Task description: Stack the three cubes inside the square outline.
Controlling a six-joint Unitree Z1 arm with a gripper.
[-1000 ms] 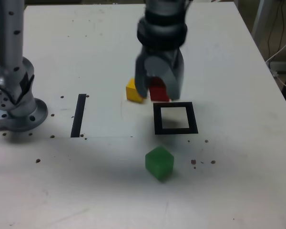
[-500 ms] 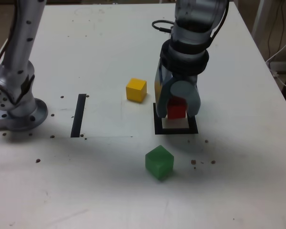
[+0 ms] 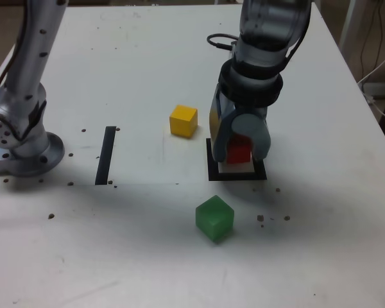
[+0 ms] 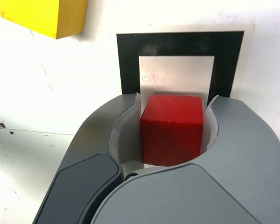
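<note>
Between the fingers [image 4: 242, 135], the red cube [image 4: 171, 130], seemingly gripped.

Exterior view: first cube [image 3: 239, 154] in pincer [image 3: 240, 155], square outline [image 3: 237, 176] below; second cube [image 3: 183, 121], strip [image 3: 106, 156] left of pincer; third cube [image 3: 215, 219] in front.

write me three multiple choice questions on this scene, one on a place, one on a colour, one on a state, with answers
1. Where is the yellow cube in the exterior view?
A) right of the square outline
B) left of it
C) inside it

2. What colour is the cube nearest the bottom of the exterior view?
A) red
B) green
C) yellow

3. How do the jaws stand?
A) wide apart, with nothing between them
B) around the red cube

Key:
1 B: bare table shows between it and the frame's left side.
2 B: the green cube sits below the frame.
3 B: the wrist view shows the red cube between them.
</note>
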